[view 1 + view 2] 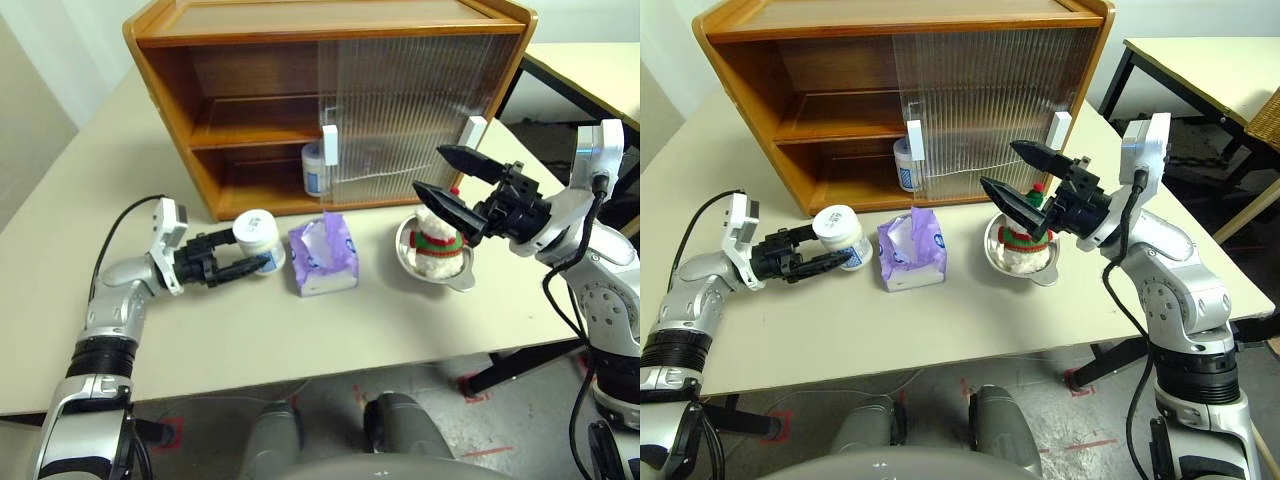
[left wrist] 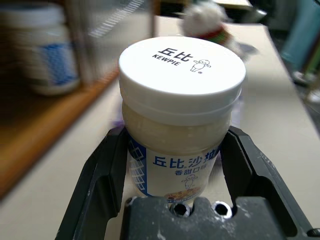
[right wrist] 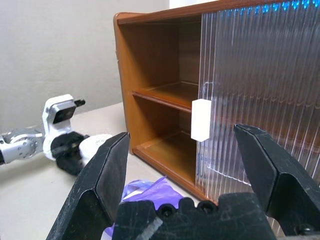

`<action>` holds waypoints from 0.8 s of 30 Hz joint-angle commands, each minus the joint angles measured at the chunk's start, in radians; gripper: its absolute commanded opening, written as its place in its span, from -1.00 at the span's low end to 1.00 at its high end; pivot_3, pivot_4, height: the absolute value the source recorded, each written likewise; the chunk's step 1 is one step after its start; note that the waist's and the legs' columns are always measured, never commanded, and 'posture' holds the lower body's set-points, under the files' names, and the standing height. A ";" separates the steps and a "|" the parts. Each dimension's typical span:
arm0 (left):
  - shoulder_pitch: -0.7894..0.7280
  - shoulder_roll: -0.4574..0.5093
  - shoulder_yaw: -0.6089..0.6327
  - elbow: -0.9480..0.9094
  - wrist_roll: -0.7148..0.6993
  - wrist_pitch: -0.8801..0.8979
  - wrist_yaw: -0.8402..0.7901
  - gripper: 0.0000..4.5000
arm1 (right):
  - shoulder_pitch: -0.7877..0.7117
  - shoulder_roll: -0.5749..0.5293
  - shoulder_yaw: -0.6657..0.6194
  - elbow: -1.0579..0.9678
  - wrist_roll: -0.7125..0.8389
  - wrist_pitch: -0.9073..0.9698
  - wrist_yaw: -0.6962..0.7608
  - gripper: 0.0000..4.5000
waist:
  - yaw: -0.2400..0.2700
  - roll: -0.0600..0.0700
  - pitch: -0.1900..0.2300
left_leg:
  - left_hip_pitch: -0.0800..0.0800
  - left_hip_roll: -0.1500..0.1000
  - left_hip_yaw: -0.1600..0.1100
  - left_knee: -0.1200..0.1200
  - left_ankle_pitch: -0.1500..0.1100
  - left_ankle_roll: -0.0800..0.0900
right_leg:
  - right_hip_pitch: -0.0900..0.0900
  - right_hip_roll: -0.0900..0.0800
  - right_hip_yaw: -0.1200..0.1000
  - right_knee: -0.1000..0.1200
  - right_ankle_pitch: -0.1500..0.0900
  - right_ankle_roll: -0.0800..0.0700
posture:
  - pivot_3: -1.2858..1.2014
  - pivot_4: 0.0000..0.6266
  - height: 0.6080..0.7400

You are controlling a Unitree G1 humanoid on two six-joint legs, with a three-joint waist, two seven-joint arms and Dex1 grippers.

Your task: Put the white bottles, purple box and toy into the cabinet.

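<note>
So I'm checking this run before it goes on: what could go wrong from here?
The left gripper holds the white bottle low on its body, so it could tip in the grasp. The other bottle already stands at the door's edge on the cabinet floor, so the two could knock. The open right gripper hovers above the toy in its metal bowl.

Silver-grey arms, black cables, black two-fingered left pincer (image 1: 243, 267), white wrist cameras.
</note>
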 commanded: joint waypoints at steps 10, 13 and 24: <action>-0.142 -0.156 0.098 0.092 0.018 0.084 0.404 0.35 | 0.012 0.031 0.017 0.006 -0.020 -0.024 0.000 1.00 | 0.005 -0.002 0.000 | 0.000 -0.001 0.000 0.001 0.000 -0.001 | 0.001 -0.001 0.000 0.000 0.001 0.002 | 0.00 -1.00 1.00; -0.164 -0.179 0.098 0.121 0.037 0.070 0.463 0.35 | 0.012 0.034 0.015 0.006 -0.022 -0.024 0.001 1.00 | 0.002 -0.002 0.000 | -0.001 -0.001 0.000 0.001 0.000 -0.001 | 0.001 -0.001 0.000 0.000 0.001 0.002 | 0.00 -1.00 1.00; -0.201 -0.273 0.098 0.201 0.109 -0.011 0.669 0.35 | 0.032 0.038 0.004 -0.010 -0.022 -0.026 -0.012 1.00 | 0.002 -0.003 -0.001 | 0.000 -0.001 0.000 0.001 -0.001 -0.002 | 0.000 0.000 0.001 0.000 0.001 0.002 | -0.01 -1.00 1.00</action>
